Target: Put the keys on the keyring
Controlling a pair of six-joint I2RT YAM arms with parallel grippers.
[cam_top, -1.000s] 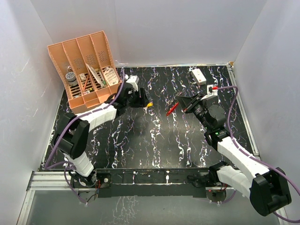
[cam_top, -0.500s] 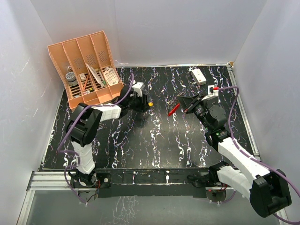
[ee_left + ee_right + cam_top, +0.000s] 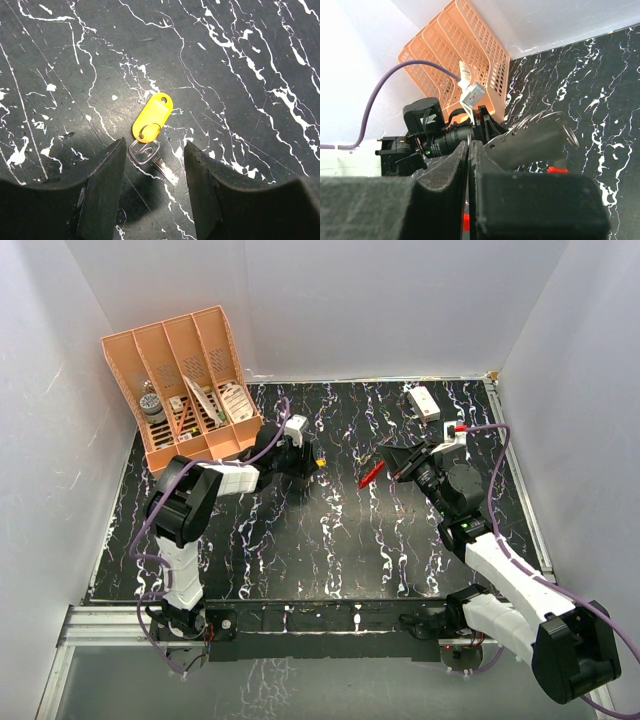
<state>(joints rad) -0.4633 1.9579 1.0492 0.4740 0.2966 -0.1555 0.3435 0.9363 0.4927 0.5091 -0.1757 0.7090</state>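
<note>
Less open left hand (image 3: 154,150) astride keys (image 3: 162,170)

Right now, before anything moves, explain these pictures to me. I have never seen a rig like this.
These are two robot arms bolted at the near edge of a black marbled table. One picture looks down from above and behind them. The other two come from a camera on each wrist. The pincer at each arm's tip is its end effector.

On the table lie a silvery key on a small ring with a yellow tag, a white box at the far side, and an orange file organizer in the far left corner.

The left end effector is open, with its fingers on either side of the key and not touching it. The right end effector is shut on the red keyring. A silvery metal piece shows beside it, but I cannot identify it.
</note>
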